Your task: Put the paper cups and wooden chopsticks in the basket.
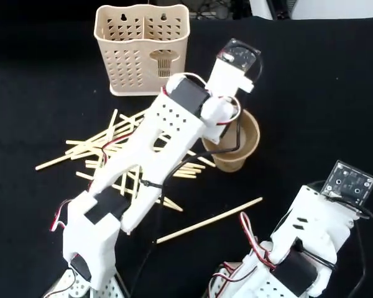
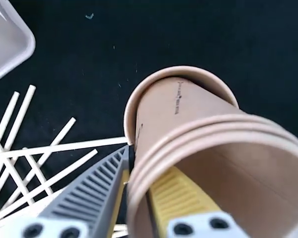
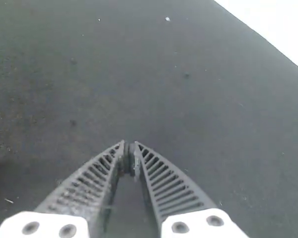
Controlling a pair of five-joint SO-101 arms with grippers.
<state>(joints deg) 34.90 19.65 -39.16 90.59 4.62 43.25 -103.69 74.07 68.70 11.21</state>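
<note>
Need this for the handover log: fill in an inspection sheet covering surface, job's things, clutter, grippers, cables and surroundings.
Surface: table under black cloth.
Job's things: basket upright at the far edge, nothing seen inside it; nested paper cups held above the cloth; chopsticks scattered in a pile; lone chopstick lying apart.
Clutter: nothing seen.
Grippers: left gripper shut on the paper cups, one finger inside the wall, one outside; right gripper shut, empty, over bare cloth.
Cables: wires run along both arms.
Surroundings: pale surface beyond the table.
</note>
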